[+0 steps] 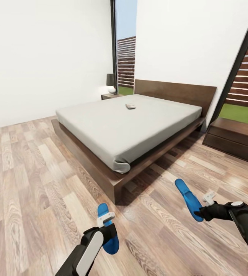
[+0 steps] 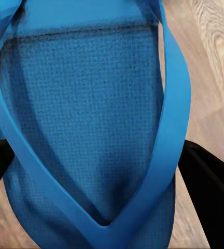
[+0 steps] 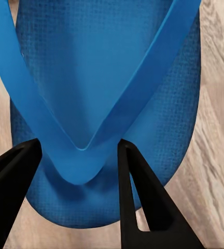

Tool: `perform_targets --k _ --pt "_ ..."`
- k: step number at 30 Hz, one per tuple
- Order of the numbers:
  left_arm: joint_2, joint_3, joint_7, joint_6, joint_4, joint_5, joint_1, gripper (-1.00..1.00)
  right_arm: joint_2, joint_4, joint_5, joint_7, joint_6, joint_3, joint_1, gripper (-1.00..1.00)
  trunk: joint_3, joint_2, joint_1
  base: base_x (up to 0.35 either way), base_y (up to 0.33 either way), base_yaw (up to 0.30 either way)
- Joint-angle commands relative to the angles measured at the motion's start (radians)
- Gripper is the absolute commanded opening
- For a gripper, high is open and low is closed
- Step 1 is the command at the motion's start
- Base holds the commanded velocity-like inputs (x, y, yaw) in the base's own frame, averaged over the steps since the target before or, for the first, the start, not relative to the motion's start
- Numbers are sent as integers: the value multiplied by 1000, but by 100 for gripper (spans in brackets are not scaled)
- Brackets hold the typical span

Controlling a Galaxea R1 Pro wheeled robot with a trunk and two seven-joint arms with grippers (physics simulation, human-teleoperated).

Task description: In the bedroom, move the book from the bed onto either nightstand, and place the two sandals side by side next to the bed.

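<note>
My left gripper (image 1: 108, 230): closed on one blue sandal (image 1: 109, 234), off the bed (image 1: 128, 126) foot corner. My right gripper (image 1: 201, 212): fingers (image 3: 138, 197) clamping the second sandal (image 1: 188, 198) by its strap, beside the bed's side. Book (image 1: 130, 106): on the mattress, near the headboard.

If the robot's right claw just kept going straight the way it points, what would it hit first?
Probably the wood-plank floor. The right gripper already straddles the strap of a bright blue flat sandal, and only floor shows behind the sandal. How far off the floor lies is unclear.
</note>
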Motion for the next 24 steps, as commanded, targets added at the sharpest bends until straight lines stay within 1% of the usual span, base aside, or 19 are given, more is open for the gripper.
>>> perform_targets --k 1,5,7,8,9,11,13,15,17,19,20,24 --pt "0 -2 9 1 3 12 -3 -100 10 -22 5 10 30 -3 0 -100 -1 0 0 1 -1 -235" --pt "-2 -2 -6 1 33 21 -19 -100 55 -100 4 11 119 -1 4 -100 1 0 0 1 0 -244" --pt "-4 -3 -9 1 50 24 -27 -100 70 -131 3 11 149 0 6 -100 2 0 0 0 0 -250" --pt "-6 -4 -9 0 71 26 -41 -100 85 -164 3 11 175 3 8 -100 2 0 0 0 0 -254" --pt "-6 -4 -8 -6 80 27 -47 -100 96 -176 2 11 186 4 9 -100 2 0 0 0 0 -255" --pt "-6 -4 -6 -17 89 28 -52 -100 110 -184 2 11 192 5 9 -100 2 0 0 0 0 -256" --pt "-7 -2 11 -33 121 30 -71 -100 146 -193 9 8 199 6 10 -100 3 0 0 0 0 -257" --pt "-7 -1 22 -37 144 33 -81 -100 166 -195 12 6 201 6 10 -100 3 0 0 0 0 -257" --pt "-7 -1 30 -41 163 44 -87 -100 184 -197 14 5 202 6 10 -100 3 0 0 0 0 -257" --pt "-6 -2 36 -45 175 59 -91 -100 198 -203 16 5 203 7 10 -100 3 0 0 0 0 -258" --pt "-5 -2 39 -47 184 72 -93 -100 207 -210 17 4 204 7 10 -100 3 0 0 0 0 -258" --pt "-4 -3 42 -49 192 88 -95 -100 216 -229 17 5 205 7 10 -100 3 0 0 0 0 -258"
